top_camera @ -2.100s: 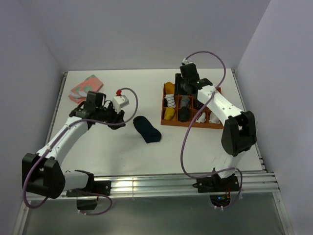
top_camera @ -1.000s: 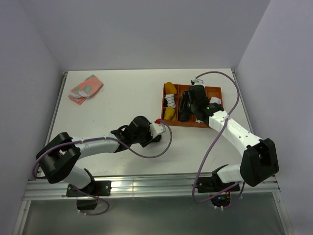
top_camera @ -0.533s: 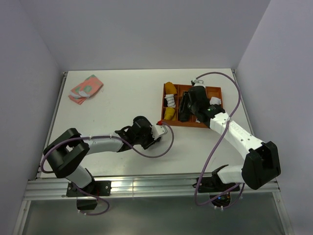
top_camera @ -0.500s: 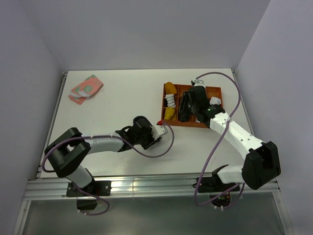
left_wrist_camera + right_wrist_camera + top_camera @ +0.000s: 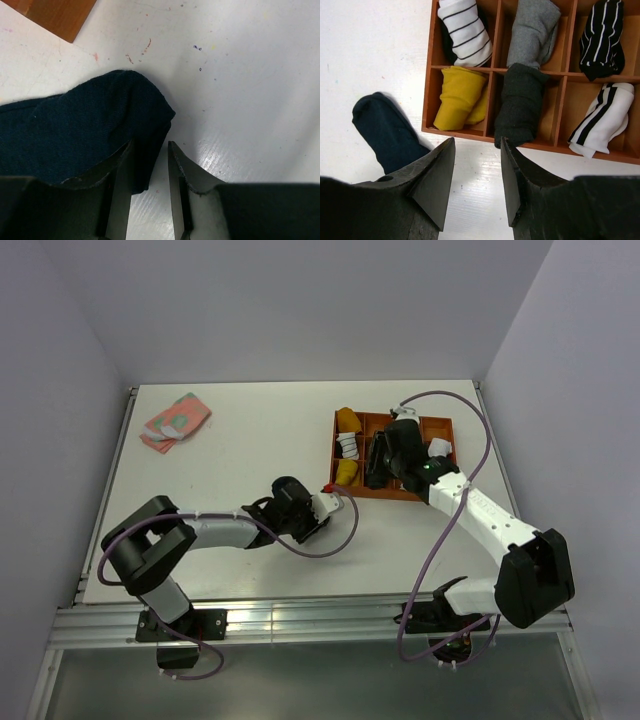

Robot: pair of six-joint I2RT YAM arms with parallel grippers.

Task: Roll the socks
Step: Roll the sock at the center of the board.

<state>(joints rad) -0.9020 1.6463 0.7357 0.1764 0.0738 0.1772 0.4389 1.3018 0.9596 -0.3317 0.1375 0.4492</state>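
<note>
matt knitted navy sock point(image 5: 75, 130) on a smooth, scuffed white table point(image 5: 250, 75); wooden tray point(image 5: 455, 133).

Sock point(image 5: 70, 135) dk navy; tray point(image 5: 567, 100) orange-brn; cloth point(image 5: 176, 420) pink/grn; table point(image 5: 250, 75) white.

The white surface point(image 5: 240, 455), scuffed with small marks, carries a pink-and-green folded cloth point(image 5: 176, 422) at its far left corner and a wooden divided tray point(image 5: 460, 133) on the far right. A dark navy sock point(image 5: 385, 131) lies flat near the tray's near left corner.
</note>
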